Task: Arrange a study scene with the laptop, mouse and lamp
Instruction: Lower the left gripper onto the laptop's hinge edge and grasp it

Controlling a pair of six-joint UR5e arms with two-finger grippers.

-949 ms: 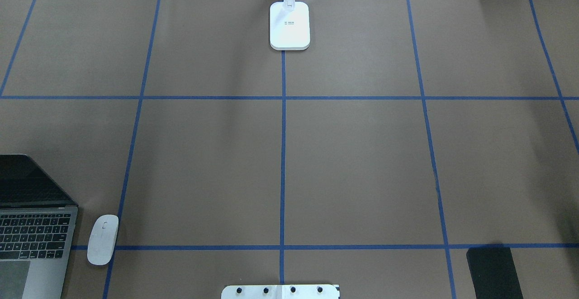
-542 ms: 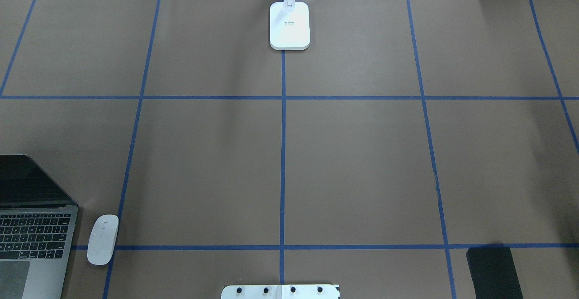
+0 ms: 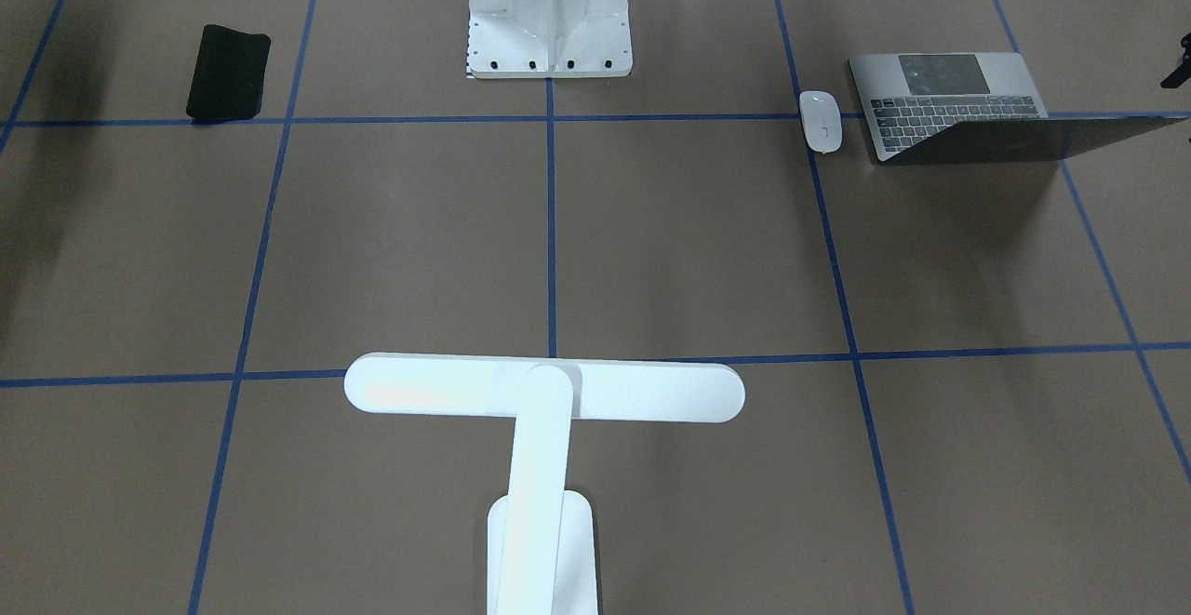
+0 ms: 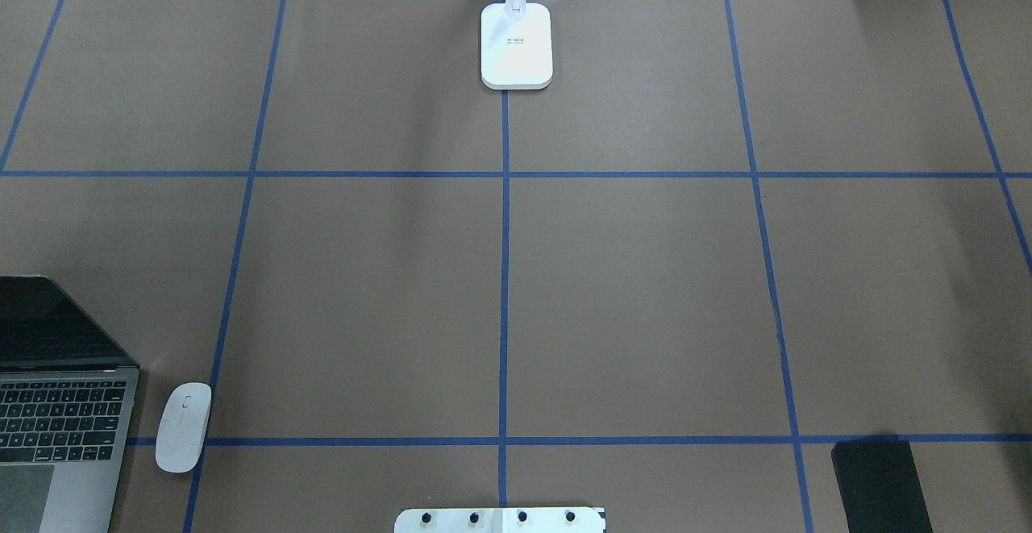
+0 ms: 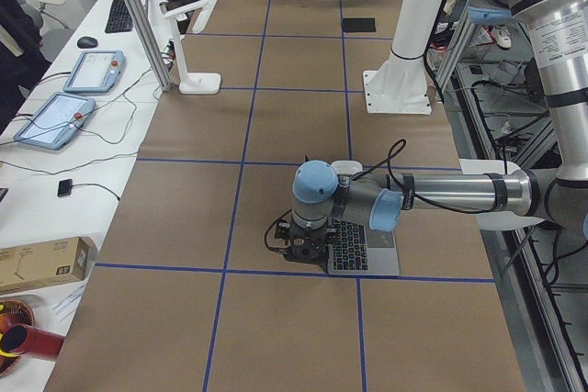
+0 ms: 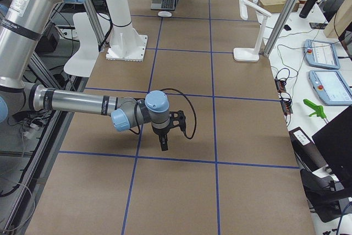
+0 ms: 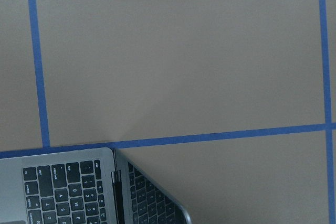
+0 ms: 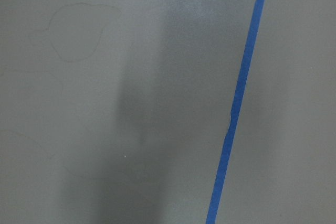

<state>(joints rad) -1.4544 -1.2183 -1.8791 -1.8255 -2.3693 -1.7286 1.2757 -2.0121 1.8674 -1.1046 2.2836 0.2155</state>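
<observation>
**Left gripper over the open laptop; jaws open on both arms.**

Jaws: both pairs are spread open. The left gripper (image 5: 299,252) shows only in the left side view, the right gripper (image 6: 163,144) in both side views, and neither wrist view shows fingers. The left gripper hangs above the hinge end of the laptop (image 4: 64,416), which sits lid-open at the near corner of the table (image 4: 645,291) on the robot's left. The mouse (image 4: 184,426) lies just beside the laptop, not touching it. The lamp (image 4: 517,45) stands at the far edge on the centre line, well apart from both. The right gripper hangs over bare paper. Judgement: the laptop goes first. Grip the keyboard deck's edge, not the lid, since the hinge may swing. Keep the carry low and steer clear of the mouse.
</observation>
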